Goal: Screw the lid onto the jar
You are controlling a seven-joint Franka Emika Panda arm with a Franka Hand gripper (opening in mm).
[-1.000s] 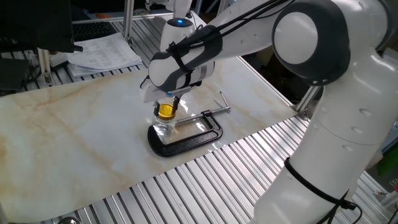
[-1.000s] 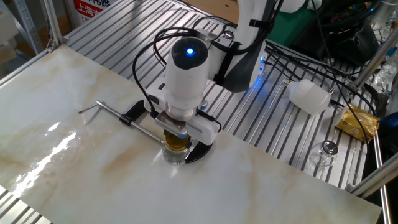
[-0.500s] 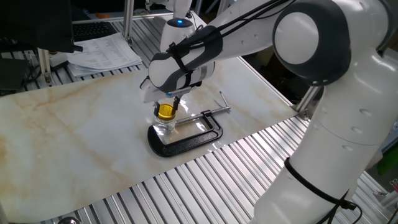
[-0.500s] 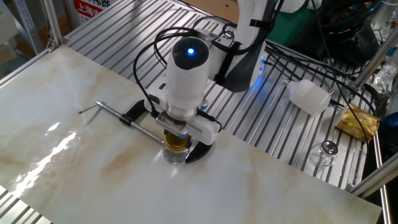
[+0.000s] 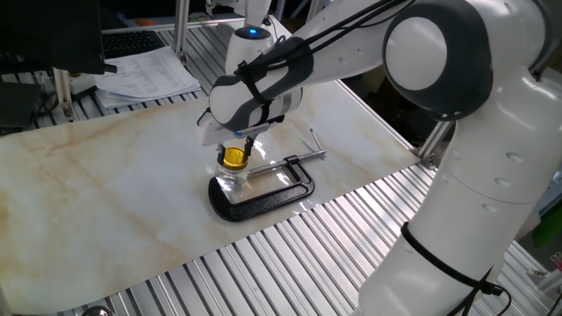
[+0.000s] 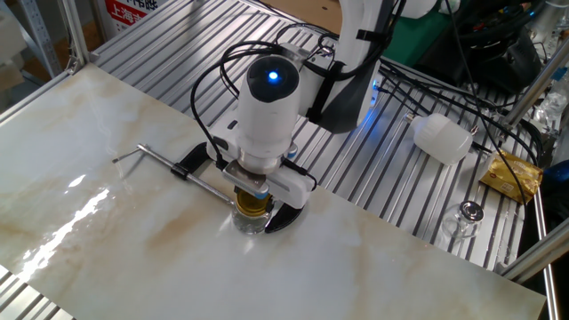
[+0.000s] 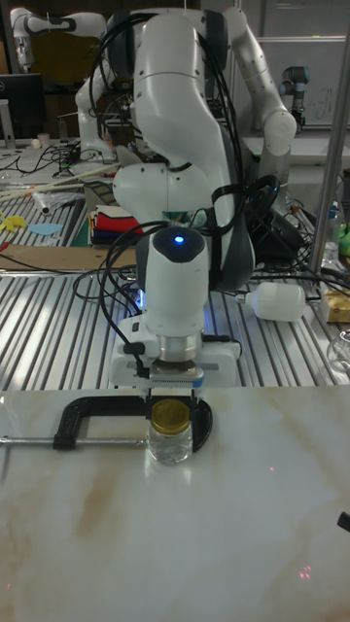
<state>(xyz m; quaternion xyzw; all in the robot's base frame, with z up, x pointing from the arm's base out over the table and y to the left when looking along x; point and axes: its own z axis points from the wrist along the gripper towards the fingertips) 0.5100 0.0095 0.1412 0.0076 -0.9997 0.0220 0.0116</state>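
Gripper: clenched on yellow lid.
Glass jar: directly below gripper, under lid.
C-clamp: touching jar.

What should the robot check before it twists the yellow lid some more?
1. Lid sits on top of the jar: ok.
2. Gripper is straight above the lid, fingers on either side: ok.
3. Jar stands upright on the table: ok.
4. Black C-clamp holds the jar firmly: cannot tell.
5. Lid is level and its threads have caught: cannot tell.
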